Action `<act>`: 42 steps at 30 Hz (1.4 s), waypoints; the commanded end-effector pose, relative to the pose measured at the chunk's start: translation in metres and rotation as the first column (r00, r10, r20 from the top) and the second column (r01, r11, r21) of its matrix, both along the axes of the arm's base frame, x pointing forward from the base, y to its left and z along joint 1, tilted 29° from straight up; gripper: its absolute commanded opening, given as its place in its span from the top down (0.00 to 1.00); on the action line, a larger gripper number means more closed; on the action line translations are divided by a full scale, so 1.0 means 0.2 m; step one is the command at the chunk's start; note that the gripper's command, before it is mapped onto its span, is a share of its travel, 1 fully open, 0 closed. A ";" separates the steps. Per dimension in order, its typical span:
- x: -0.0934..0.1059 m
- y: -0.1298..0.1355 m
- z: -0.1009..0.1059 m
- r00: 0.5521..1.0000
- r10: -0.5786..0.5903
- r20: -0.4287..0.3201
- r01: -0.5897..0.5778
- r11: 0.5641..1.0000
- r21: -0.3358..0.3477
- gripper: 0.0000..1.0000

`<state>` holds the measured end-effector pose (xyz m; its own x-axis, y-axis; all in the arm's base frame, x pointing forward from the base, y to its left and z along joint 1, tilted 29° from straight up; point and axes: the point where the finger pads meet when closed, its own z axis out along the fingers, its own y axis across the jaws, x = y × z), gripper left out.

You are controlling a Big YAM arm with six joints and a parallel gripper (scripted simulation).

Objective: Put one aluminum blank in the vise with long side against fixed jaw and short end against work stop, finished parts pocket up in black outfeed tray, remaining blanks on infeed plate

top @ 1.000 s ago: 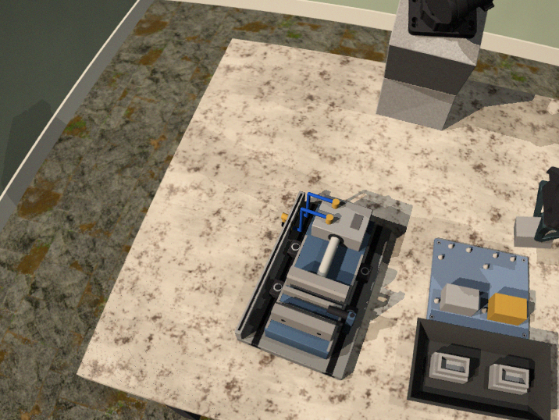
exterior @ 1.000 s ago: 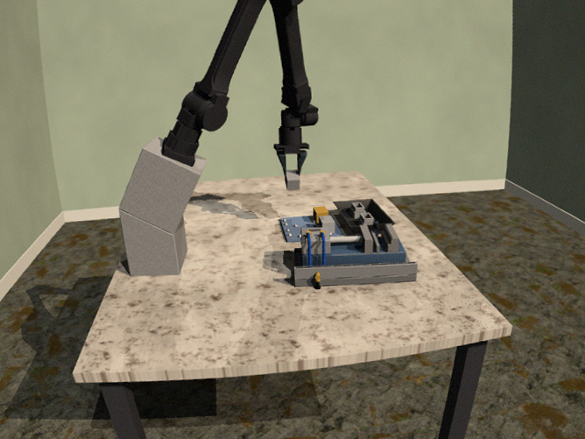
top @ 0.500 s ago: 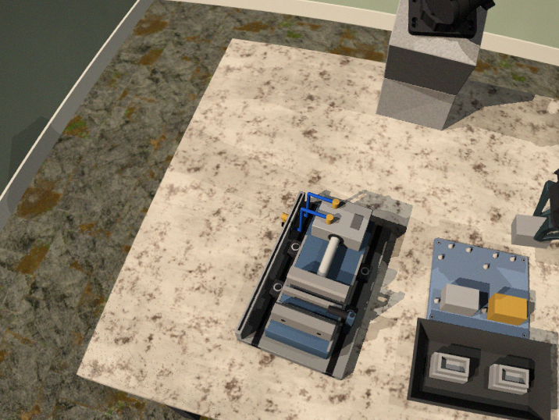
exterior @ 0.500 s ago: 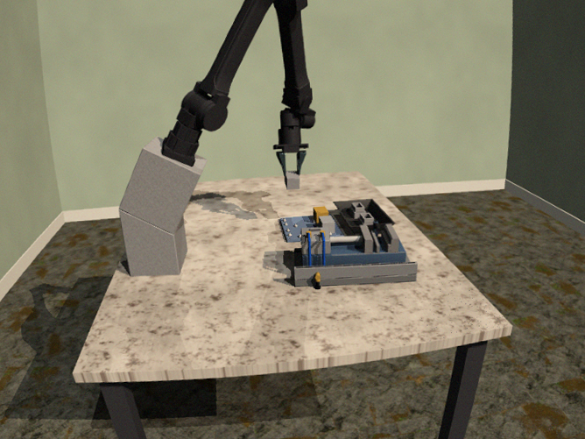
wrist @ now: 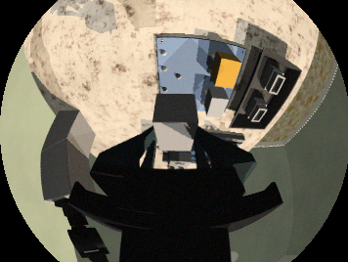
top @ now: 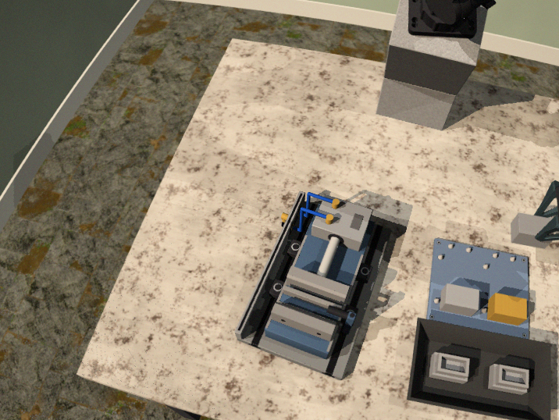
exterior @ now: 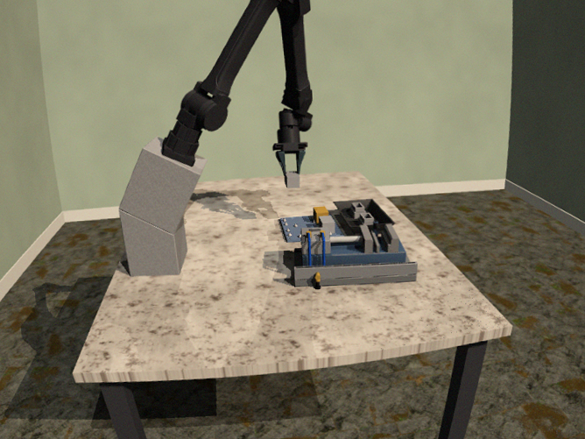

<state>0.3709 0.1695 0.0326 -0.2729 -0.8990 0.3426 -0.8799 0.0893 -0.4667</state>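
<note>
Gripper (exterior: 292, 172) was clamped on a gray blank (exterior: 292, 179); a tilted drop into the vise (top: 311, 289) could've missed the bars.

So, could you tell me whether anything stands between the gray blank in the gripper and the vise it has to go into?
Nothing visible does. The gripper holds the gray blank in the air above the table, beyond the infeed plate. The gap between the vise jaws looks unoccupied, with only the work stop at its end.
</note>
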 end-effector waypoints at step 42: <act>0.05 0.08 0.12 0.998 -0.018 0.053 0.017 1.000 0.004 1.00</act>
